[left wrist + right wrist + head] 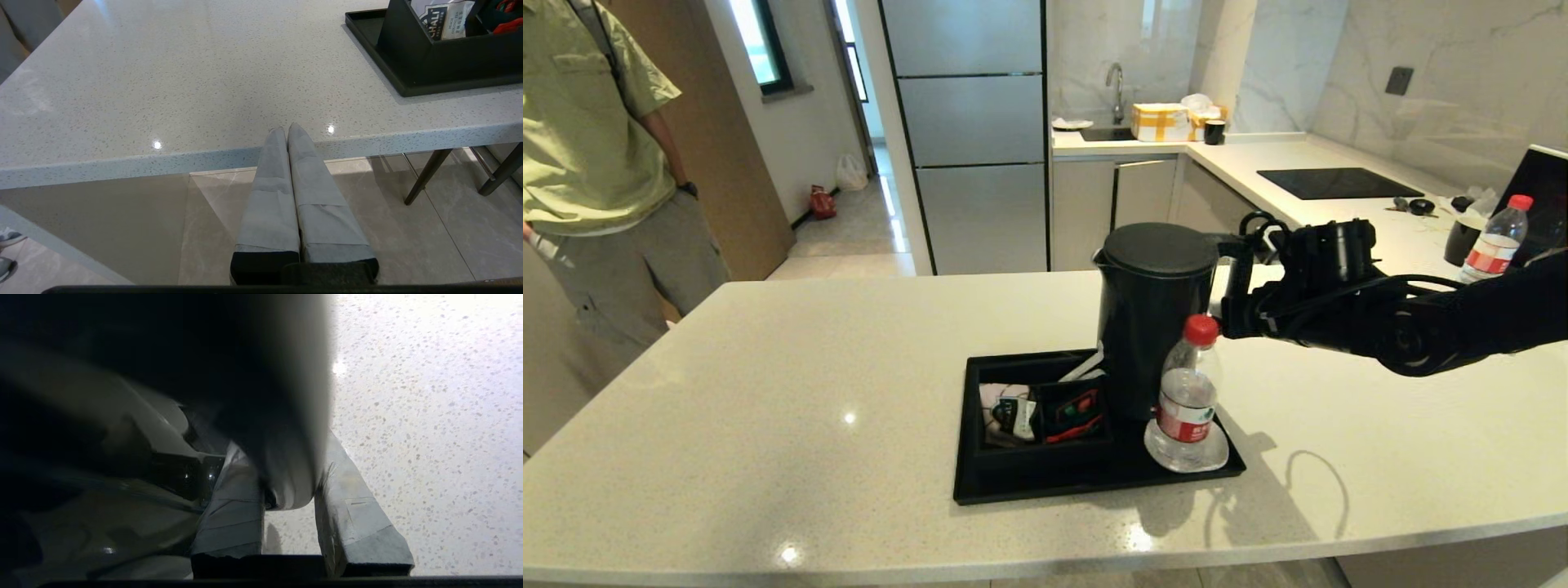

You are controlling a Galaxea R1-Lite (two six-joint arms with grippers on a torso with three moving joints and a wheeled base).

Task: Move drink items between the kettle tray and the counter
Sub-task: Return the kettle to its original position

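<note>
Right tool is clamped on the loop handle of the rigid, probably heavy black kettle standing on the tray, the handle being judged the securest hold.

The counter is an off-white speckled stone slab with a glossy finish and a curved front edge. 1 black kettle tray lies flat on it, near the front edge and right of centre. On the far run of the counter lie 1 black hob and 1 second water bottle, apparently standing directly on the stone.
</note>
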